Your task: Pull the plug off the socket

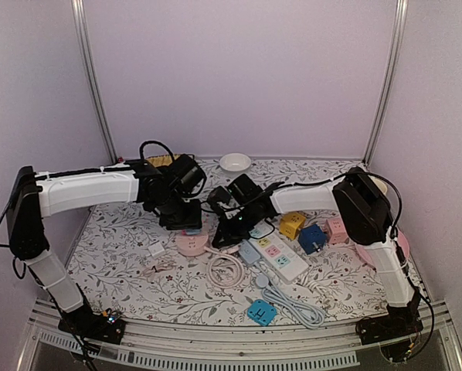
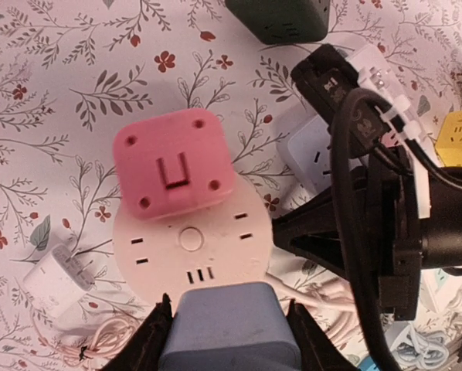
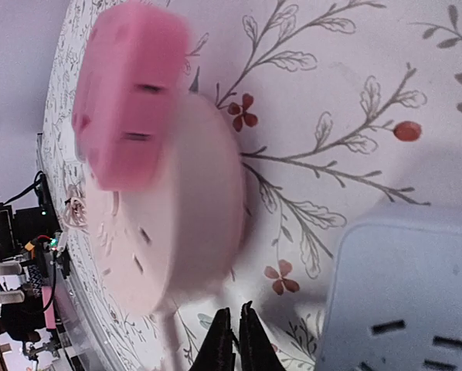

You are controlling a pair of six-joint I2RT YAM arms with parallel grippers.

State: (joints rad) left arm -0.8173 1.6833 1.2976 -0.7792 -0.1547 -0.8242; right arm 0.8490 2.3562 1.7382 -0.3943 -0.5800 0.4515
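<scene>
Between the fingers of the left gripper (image 2: 229, 340), clamped, sits a blue-grey plug (image 2: 227, 313) at the near edge of the pale round socket (image 2: 215, 251). Behind it stands a pink cube adapter (image 2: 174, 162). Crowding the socket's side, the right gripper (image 3: 232, 332) is shut and empty.

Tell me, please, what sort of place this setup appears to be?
Probably an enclosed robot test booth in a lab: plain lilac wall panels on metal corner posts, and a floral tablecloth scattered with a white power strip and a yellow cube socket.
</scene>
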